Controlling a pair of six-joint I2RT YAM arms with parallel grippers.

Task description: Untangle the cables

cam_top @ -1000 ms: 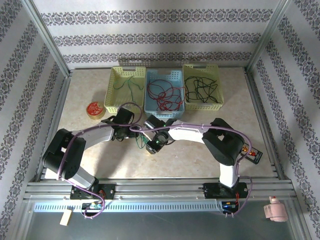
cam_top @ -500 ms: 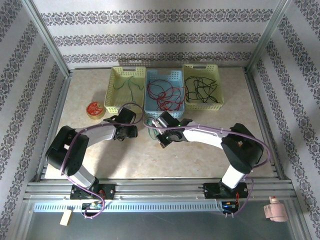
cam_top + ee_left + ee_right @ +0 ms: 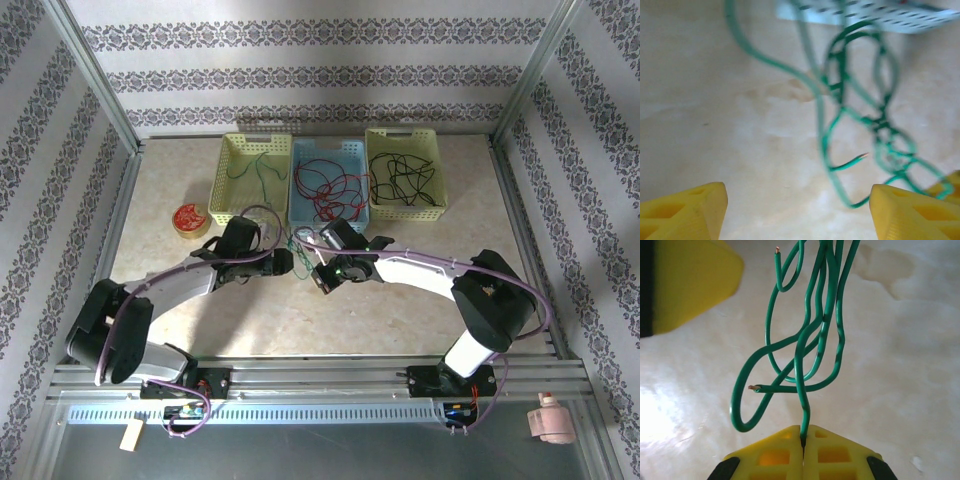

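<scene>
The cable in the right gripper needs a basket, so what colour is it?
Green; the cable shows best in the right wrist view.

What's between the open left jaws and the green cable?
Nothing visible. The left gripper has its jaws open, and the green cable is right ahead of them, above the table. The right gripper is shut on one strand.

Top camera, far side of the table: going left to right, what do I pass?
The red-and-yellow disc → left yellow-green basket holding a green cable → blue basket holding red cables → right yellow-green basket holding black cables.
</scene>
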